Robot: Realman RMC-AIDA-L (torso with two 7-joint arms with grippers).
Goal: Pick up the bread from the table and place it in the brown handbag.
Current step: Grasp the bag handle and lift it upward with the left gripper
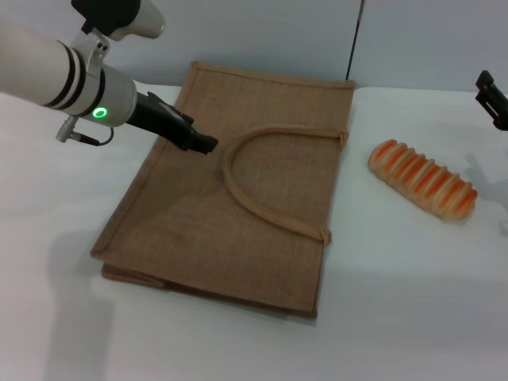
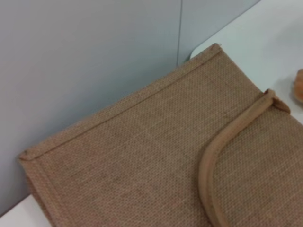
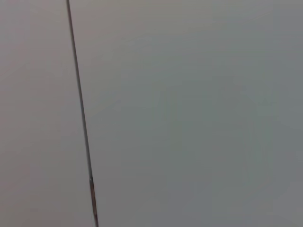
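Observation:
The bread (image 1: 423, 179), a cream loaf with orange-brown stripes, lies on the white table (image 1: 397, 317) to the right of the brown handbag (image 1: 238, 198). The bag lies flat, its looped handle (image 1: 238, 186) resting on top. My left gripper (image 1: 202, 144) hovers over the bag's left part, just beside the handle's curve. The left wrist view shows the bag's weave (image 2: 132, 156), the handle (image 2: 210, 165) and a sliver of the bread (image 2: 300, 85). My right gripper (image 1: 492, 99) shows only partly at the right edge, beyond the bread and apart from it.
A grey wall (image 1: 278, 32) with a dark vertical seam (image 1: 352, 40) stands right behind the bag's far edge. The right wrist view shows only this wall (image 3: 189, 113) and the seam (image 3: 80, 113). White tabletop extends in front of the bag.

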